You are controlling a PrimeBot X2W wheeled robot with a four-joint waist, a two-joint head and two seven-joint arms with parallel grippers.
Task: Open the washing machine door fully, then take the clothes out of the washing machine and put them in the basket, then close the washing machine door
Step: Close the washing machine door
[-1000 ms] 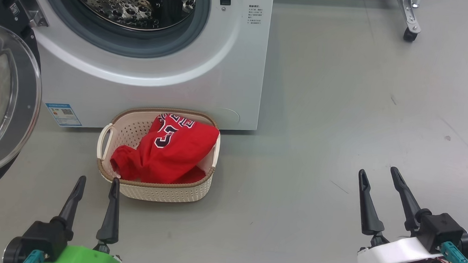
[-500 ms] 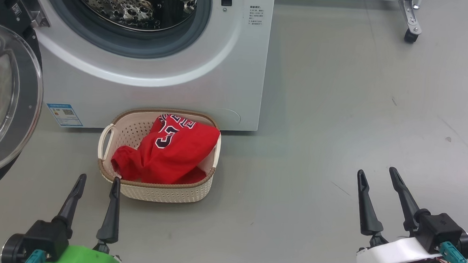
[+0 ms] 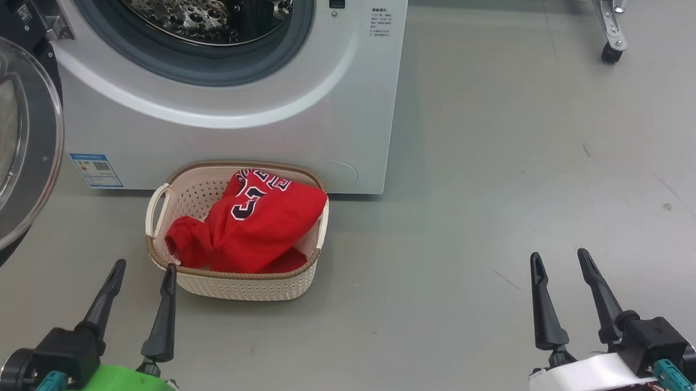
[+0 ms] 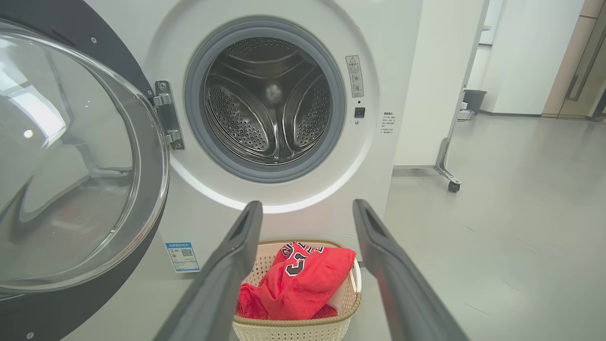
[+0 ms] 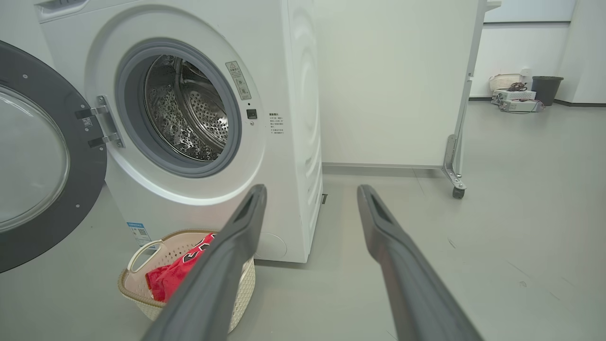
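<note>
Clothes [image 3: 261, 223], red, dark-numbered, perhaps two pieces, heaped in basket [image 3: 239, 290]; left claw [image 3: 145, 264] and right claw [image 3: 559, 252] gape empty.

The washing machine door [image 3: 0, 156] runs off the head view's left edge; the washing machine [image 3: 237, 134] is cut at the top. Its blue label [image 3: 95, 170] is too small to read. The basket [image 3: 240, 285] wall hides the underside of the clothes [image 3: 261, 226], whose lettering is partly folded away

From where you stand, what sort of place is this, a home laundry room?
Probably not: it looks like a lab or office test space. The washing machine stands on a smooth grey floor, beside a white wheeled partition, with boxes and cables by the far wall.
</note>
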